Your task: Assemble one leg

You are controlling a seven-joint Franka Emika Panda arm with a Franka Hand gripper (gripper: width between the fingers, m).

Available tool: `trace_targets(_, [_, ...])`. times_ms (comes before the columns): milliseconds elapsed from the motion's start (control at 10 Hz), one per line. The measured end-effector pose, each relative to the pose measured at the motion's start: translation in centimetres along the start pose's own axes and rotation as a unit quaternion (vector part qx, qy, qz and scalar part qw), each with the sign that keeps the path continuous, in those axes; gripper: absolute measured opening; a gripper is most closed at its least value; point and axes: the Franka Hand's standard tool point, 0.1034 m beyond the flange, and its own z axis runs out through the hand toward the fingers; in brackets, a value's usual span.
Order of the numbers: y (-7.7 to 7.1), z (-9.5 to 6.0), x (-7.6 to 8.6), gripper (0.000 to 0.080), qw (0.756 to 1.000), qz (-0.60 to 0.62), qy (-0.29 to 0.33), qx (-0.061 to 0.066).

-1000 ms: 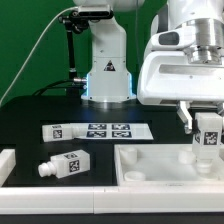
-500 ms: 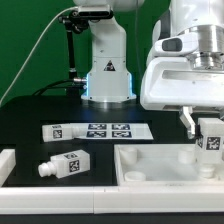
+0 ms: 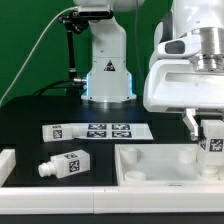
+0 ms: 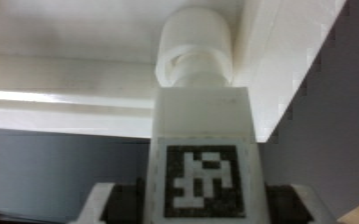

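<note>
My gripper is shut on a leg, a small white block with a black-and-white tag. It holds the leg upright over the far right part of the white tray-like tabletop. In the wrist view the held leg runs out from between the fingers, and its round stub points into an inner corner of the tabletop. I cannot tell whether the stub touches it. A second leg lies on its side on the black table, to the exterior view's left of the tabletop.
The marker board lies flat behind the loose leg. The arm's white base stands at the back. A white part shows at the exterior view's left edge. A black cable hangs at the back left.
My gripper has shifted slightly toward the exterior view's right with the leg still in it. The loose leg and the tabletop have not moved.
</note>
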Motion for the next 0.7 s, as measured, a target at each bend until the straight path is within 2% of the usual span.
trace_targets(200, [0.06,0.64,-0.85,0.0288,1.0,-0.004,-0.004,-0.003])
trace_targets(600, [0.2,0.89,-0.54,0.0288,1.0,-0.004,0.005,-0.004])
trace_targets(700, [0.21,0.9,-0.54,0.0377,1.0,-0.004,0.005,-0.004])
